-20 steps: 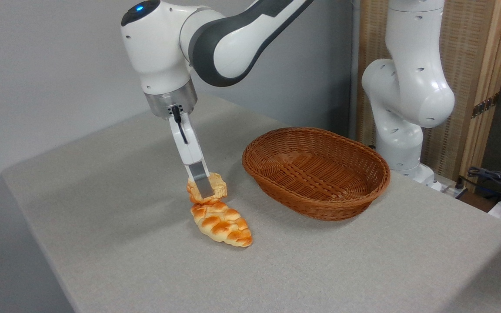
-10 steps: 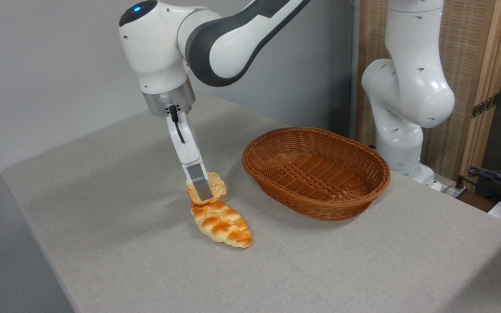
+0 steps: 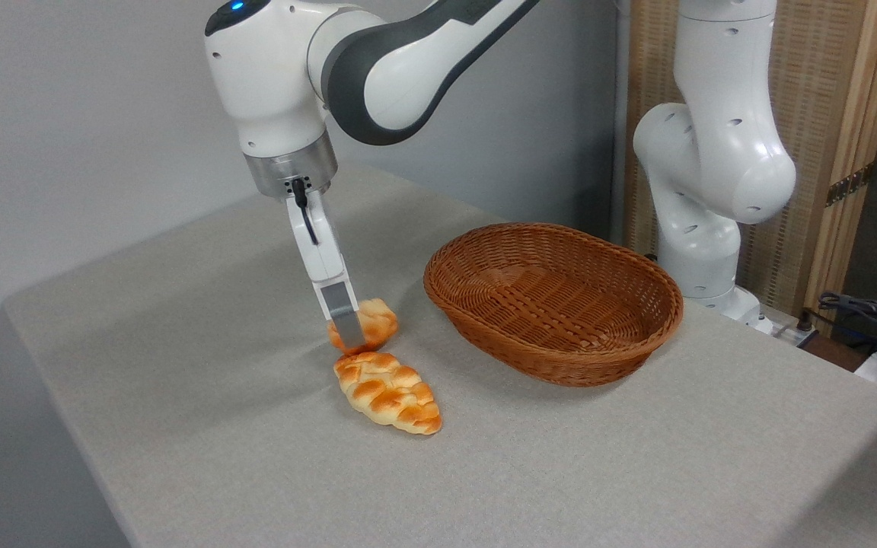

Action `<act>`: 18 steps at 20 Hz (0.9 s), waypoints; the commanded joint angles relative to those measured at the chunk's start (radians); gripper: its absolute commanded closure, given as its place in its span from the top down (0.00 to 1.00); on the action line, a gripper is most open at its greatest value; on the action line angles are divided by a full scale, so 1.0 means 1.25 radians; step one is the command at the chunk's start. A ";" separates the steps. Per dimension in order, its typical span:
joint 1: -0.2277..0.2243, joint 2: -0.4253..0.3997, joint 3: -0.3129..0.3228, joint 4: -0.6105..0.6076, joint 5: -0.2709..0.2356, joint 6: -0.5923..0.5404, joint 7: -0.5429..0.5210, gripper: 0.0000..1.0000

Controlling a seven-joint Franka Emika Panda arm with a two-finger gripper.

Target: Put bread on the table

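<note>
The bread (image 3: 376, 323), a small pale golden bun, rests on the table (image 3: 180, 396) just behind the tip of the braided loaf. It looks round and unsqueezed. My gripper (image 3: 355, 332) points down at it. The near finger (image 3: 343, 320) stands against the bun's left front side. The bun hides the far finger. The jaws look spread around the bun, so I read the gripper as open.
An orange-glazed braided loaf (image 3: 389, 391) lies on the cloth right in front of the bun. A brown wicker basket (image 3: 553, 301) with nothing in it stands to the right. The robot's white base column (image 3: 712, 167) rises behind the basket.
The bun was squashed between the fingers; now it has sprung back to a round shape and sits on the cloth. The near finger has shifted left, and the wrist moved slightly up and left.
</note>
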 commanded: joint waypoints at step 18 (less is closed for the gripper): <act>0.007 -0.015 0.106 0.191 -0.002 -0.099 -0.272 1.00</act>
